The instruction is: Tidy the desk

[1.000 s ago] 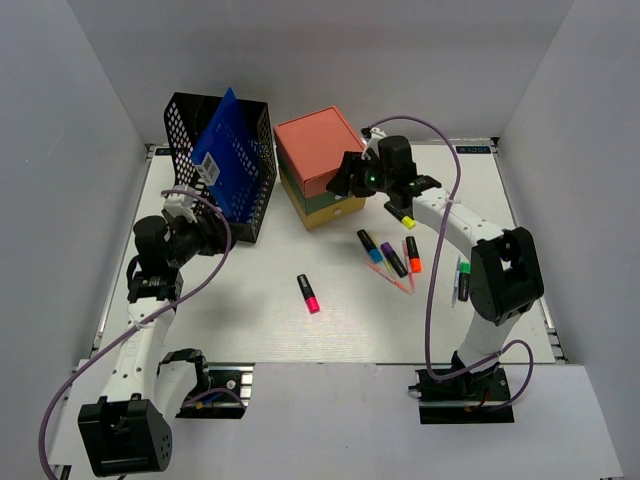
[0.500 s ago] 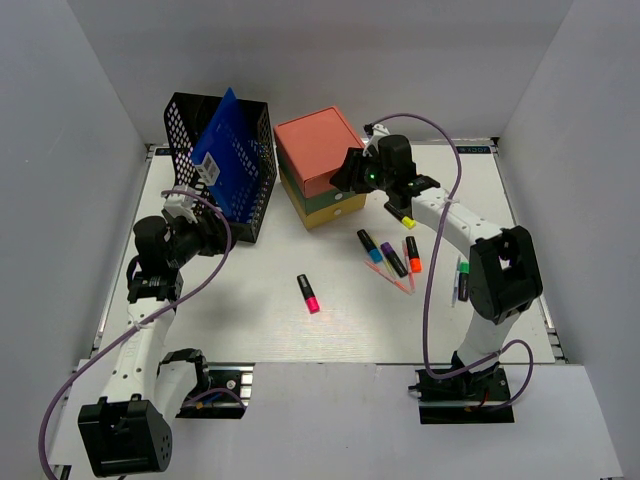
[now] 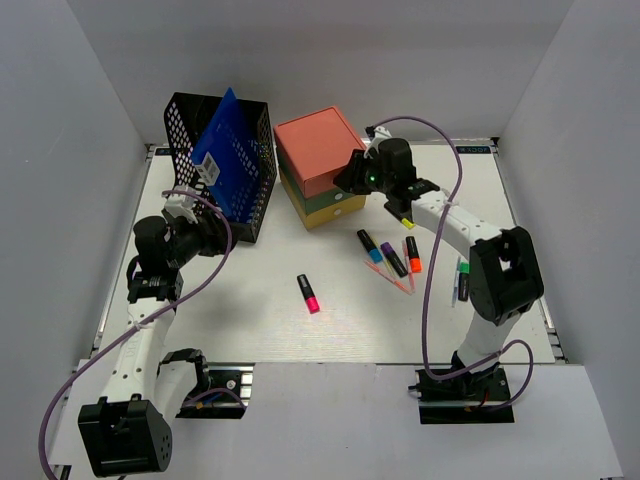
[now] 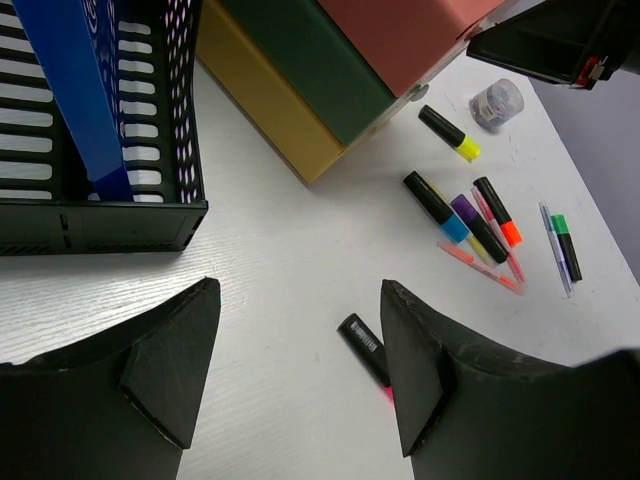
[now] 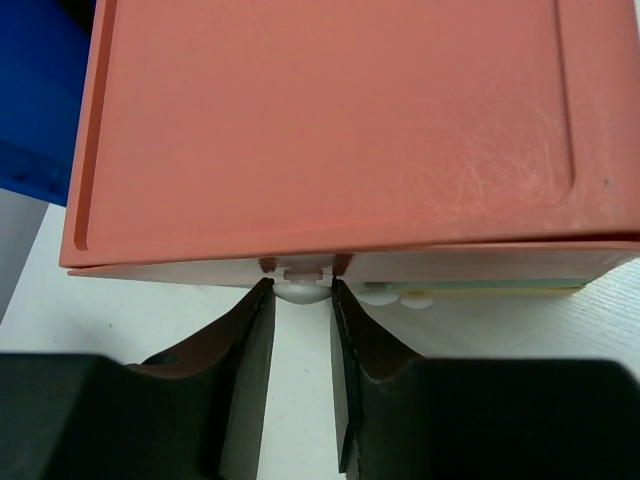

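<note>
- Pinching in from both sides, the right gripper (image 5: 301, 298) has its fingers (image 5: 235, 370) set narrow on the small white knob (image 5: 300, 290) at the front of the coral top drawer.
- That drawer box (image 3: 320, 165) stands at the upper middle of the overhead view, on the desk (image 3: 250, 320).
- The left gripper (image 4: 298, 300) hangs with its fingers (image 4: 165, 370) spread wide, holding nothing and touching nothing, at the left of the overhead view, just beside the black mesh basket (image 3: 215, 160).
- The white desk fills the middle of the overhead view, with a pink highlighter (image 3: 308, 293) lying alone near its centre.
</note>
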`<action>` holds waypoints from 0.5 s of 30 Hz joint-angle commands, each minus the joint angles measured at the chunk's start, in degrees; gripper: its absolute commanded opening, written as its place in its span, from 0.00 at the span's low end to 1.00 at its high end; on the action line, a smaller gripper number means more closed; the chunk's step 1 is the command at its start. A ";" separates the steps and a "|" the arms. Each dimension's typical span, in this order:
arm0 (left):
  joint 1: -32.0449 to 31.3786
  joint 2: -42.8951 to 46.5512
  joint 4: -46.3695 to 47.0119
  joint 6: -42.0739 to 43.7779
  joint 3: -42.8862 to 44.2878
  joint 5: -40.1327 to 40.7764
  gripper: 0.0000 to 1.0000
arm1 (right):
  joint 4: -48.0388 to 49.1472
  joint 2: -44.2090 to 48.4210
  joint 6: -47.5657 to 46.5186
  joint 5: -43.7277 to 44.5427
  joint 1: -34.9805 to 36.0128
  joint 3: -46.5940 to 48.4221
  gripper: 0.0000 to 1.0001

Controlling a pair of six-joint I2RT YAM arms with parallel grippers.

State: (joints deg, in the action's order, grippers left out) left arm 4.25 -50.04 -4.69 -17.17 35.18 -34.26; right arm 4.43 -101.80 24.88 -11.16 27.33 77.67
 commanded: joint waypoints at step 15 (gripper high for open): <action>-0.82 1.26 1.70 0.47 -0.99 -3.00 0.75 | 5.77 15.48 -3.00 2.63 -0.70 -16.75 0.30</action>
State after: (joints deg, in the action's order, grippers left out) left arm 3.86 -50.02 -4.25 -17.17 34.98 -35.66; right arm 7.99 -89.23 23.77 -10.41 27.24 62.43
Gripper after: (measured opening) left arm 0.753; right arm 0.310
